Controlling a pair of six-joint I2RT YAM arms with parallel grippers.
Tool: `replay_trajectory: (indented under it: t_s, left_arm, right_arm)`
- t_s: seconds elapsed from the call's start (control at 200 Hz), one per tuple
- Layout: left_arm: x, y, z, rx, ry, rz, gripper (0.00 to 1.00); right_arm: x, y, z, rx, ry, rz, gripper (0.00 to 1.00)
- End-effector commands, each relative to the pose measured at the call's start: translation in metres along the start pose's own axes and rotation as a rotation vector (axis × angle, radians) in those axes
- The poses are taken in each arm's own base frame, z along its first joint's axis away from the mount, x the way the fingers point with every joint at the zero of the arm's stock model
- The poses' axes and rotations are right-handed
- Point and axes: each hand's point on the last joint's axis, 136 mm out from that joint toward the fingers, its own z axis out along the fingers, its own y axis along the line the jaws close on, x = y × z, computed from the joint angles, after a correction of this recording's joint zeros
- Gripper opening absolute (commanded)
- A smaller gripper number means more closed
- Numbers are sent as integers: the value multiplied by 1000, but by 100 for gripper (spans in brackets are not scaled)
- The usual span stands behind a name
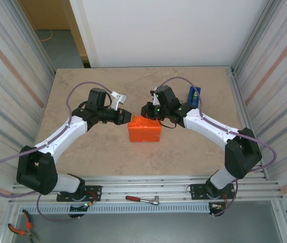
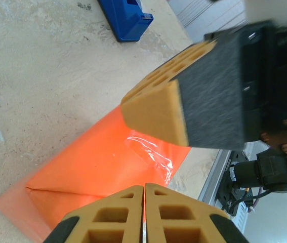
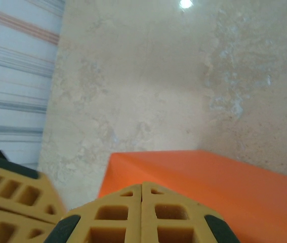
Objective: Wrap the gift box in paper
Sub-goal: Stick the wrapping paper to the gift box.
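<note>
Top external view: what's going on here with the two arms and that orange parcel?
A box shape fully covered in bright orange paper sits on the beige table. The left gripper and right gripper, both shut, hang close together at its far upper edge; contact is unclear. A clear tape strip shows on one paper face. A blue plastic tape dispenser stands at the far right.

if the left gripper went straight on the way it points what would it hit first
Most likely the paper, whose orange wrapped surface lies just past the tips of the shut left gripper. The right gripper hangs close above that line, and since depth is unclear it might be brushed too.
</note>
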Motion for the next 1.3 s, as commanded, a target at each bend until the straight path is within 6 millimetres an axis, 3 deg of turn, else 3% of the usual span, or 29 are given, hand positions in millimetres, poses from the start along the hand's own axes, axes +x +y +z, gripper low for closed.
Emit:
replay_trajectory:
  t_s: [0.0, 0.21, 0.501, 0.696, 0.877, 1.027, 1.177, 1.293]
  left_arm:
    - [2, -3, 5, 21, 9, 32, 10]
    - [11, -1, 14, 21, 40, 25, 10]
    - [23, 3, 22, 10, 81, 17, 10]
    - [26, 4, 22, 4, 89, 17, 10]
    - [22, 3, 20, -2, 77, 37, 10]
    - [3, -6, 10, -11, 16, 92, 11]
    - [-14, -11, -5, -51, -59, 139, 12]
    - [-22, -7, -18, -120, -113, 164, 13]
  right_arm:
    - [-11, 12, -14, -17, -27, -42, 0]
    - [2, 4, 1, 1, 16, -40, 0]
    - [22, -29, 18, 72, 71, -6, 0]
    - [29, -30, 19, 58, 96, 19, 0]
    - [20, -15, 10, 9, 76, 18, 0]
    - [2, 5, -10, -35, 21, -12, 0]
    - [-9, 13, -31, -41, -25, -40, 15]
    - [-9, 12, -39, -37, -36, -50, 18]
